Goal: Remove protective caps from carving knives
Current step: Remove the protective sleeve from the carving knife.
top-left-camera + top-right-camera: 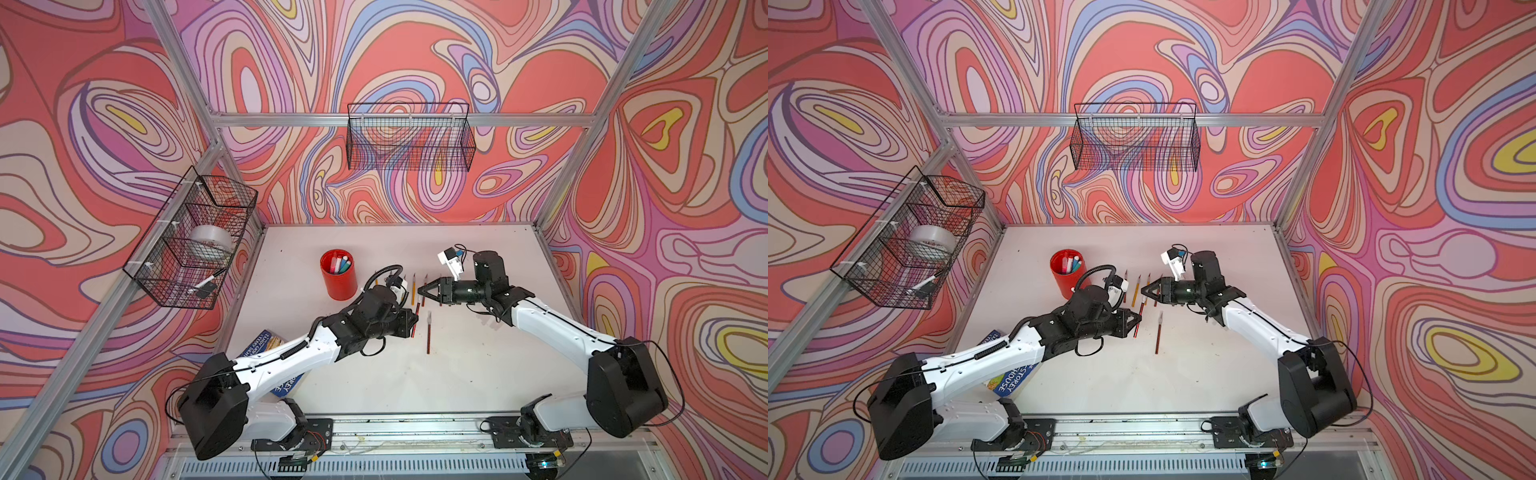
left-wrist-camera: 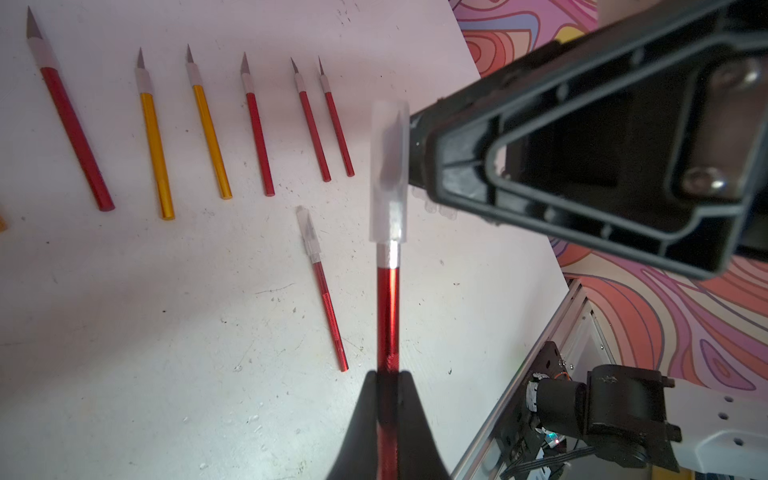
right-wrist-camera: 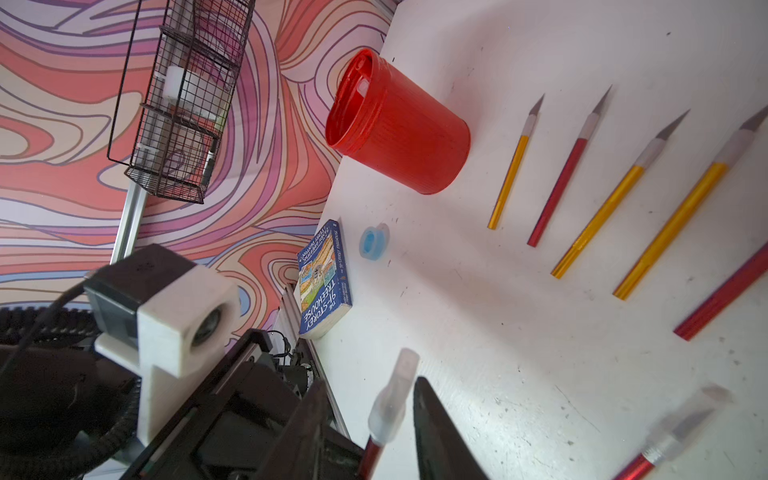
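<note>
Left claw: shut tight on the red handle of the held knife, gripping low on the shaft. The knife runs straight out ahead of the claw, clear of the table.

Cap: on the far end of that knife, fully seated, with the blade a grey shadow inside it. It is a flattish sleeve of frosted whitish plastic with a squared-off end.

Right claw: jaws apart and straddling the cap, one finger on each side. One finger looks to be touching it or nearly so, and there is a gap on the other side. Not clamped.

Handling, my read:
- The cap is very light and thin-walled, probably a little springy, and held on by friction at the silver collar.
- Take it mid-length across the broad faces.
- Pinch it lightly, since a hard squeeze could bind it on the blade, then draw it straight along the shaft.
- The handle is slim, glossy metal and likely slick, so it may slide in the left claw under the pull.
- The blade tip is fine and sharp, and a sideways tug risks bending it.

Second knife: also red and capped, lying flat just beside the left claw's line.

Bare knives: a row beyond the left claw, red and yellow, with grey points exposed.
</note>
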`<state>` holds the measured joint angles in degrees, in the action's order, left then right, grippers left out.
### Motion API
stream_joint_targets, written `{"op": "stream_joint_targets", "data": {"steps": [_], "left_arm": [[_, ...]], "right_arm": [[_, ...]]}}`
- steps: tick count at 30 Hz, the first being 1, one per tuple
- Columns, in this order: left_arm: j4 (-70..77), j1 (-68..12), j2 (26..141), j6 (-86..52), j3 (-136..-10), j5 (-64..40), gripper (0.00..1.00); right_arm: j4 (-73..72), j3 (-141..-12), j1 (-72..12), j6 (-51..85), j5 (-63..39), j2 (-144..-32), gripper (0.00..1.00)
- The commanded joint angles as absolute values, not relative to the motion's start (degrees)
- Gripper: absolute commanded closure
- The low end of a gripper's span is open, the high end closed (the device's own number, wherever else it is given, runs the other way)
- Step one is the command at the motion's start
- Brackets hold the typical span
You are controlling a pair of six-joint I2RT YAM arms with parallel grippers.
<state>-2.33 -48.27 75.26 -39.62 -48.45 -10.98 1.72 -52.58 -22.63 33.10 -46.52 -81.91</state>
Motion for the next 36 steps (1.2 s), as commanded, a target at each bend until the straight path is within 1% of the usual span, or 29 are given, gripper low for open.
{"op": "stream_joint_targets", "data": {"steps": [1, 7, 9, 15, 17, 20, 24, 36], "left_arm": [[-0.61, -47.96, 73.44, -40.43, -47.84, -11.73, 1.00], [-0.93, -47.81, 72.69, -40.52, -47.30, -11.86, 1.00], [-0.82, -47.81, 72.69, -40.54, -47.23, -12.00, 1.00], [-0.57, -47.73, 72.71, -40.52, -47.06, -12.05, 1.00], [-0.67, -47.68, 72.69, -40.56, -47.02, -12.12, 1.00], [-0.74, -47.69, 72.78, -40.43, -46.85, -12.07, 1.00], [-0.62, -47.61, 72.54, -40.53, -46.25, -12.13, 1.00], [-0.66, -47.53, 72.40, -40.96, -44.81, -12.08, 1.00]], "right_arm": [[1.77, -53.70, -23.25, 32.52, -46.14, -83.18, 0.63], [1.35, -53.88, -23.60, 32.78, -45.92, -83.66, 0.64], [1.02, -54.09, -23.77, 32.93, -45.96, -83.92, 0.68], [0.26, -54.83, -23.86, 33.59, -46.41, -84.47, 0.89], [0.35, -55.25, -23.91, 33.66, -46.45, -84.64, 0.94], [0.48, -55.76, -23.90, 33.58, -46.08, -84.69, 0.98], [1.18, -56.71, -23.90, 33.16, -45.08, -84.87, 1.00], [3.43, -62.75, -23.90, 32.08, -42.06, -87.72, 1.00]]}}
